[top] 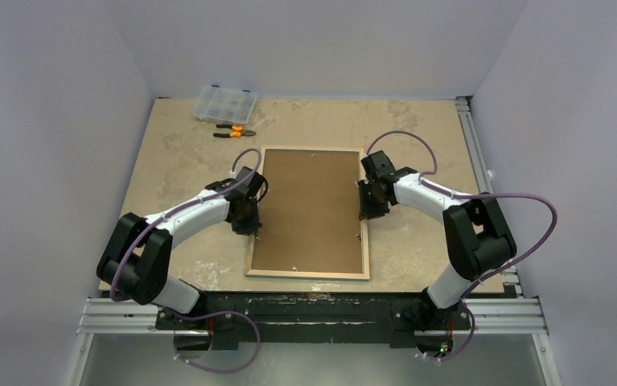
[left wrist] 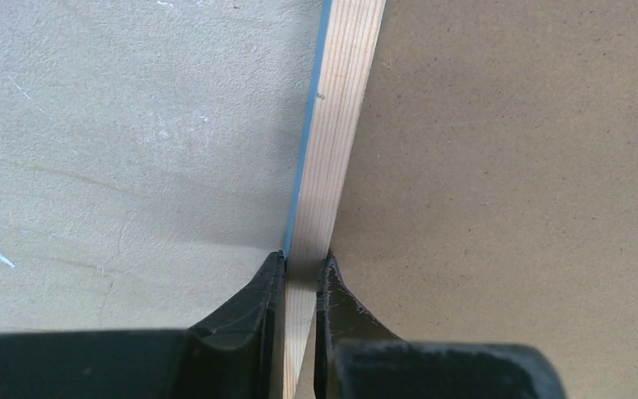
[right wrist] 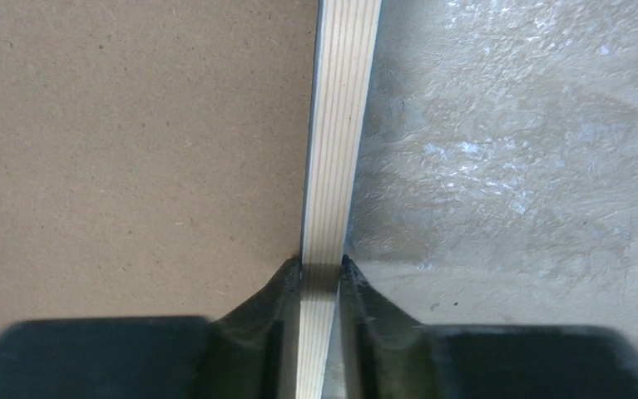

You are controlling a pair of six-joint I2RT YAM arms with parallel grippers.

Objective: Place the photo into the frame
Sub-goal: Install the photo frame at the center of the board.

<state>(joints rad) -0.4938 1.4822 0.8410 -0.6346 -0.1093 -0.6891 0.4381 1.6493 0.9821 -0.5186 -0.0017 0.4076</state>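
The frame (top: 308,274) lies flat in the middle of the table (top: 184,153), its light wooden back facing up and its long sides running away from the arm bases. A brown backing board (top: 311,209) fills its opening.

The left end effector (top: 250,219) comes down on the frame's left rail, and the left wrist view shows it closed on that rail (left wrist: 336,125). One finger presses the outer edge (where a thin strip of blue shows) and the other presses the inner edge beside the backing board (left wrist: 506,166).

The right end effector (top: 367,201) is opening around the opposite rail. Its fingers (right wrist: 357,287) straddle the wooden strip (right wrist: 340,125), with the board (right wrist: 132,125) on one side and the bare table (right wrist: 506,125) on the other.

Near the far edge of the table, well apart from the frame, sit a clear plastic organiser box (top: 225,103) and, just in front of it, orange-handled pliers (top: 235,130).
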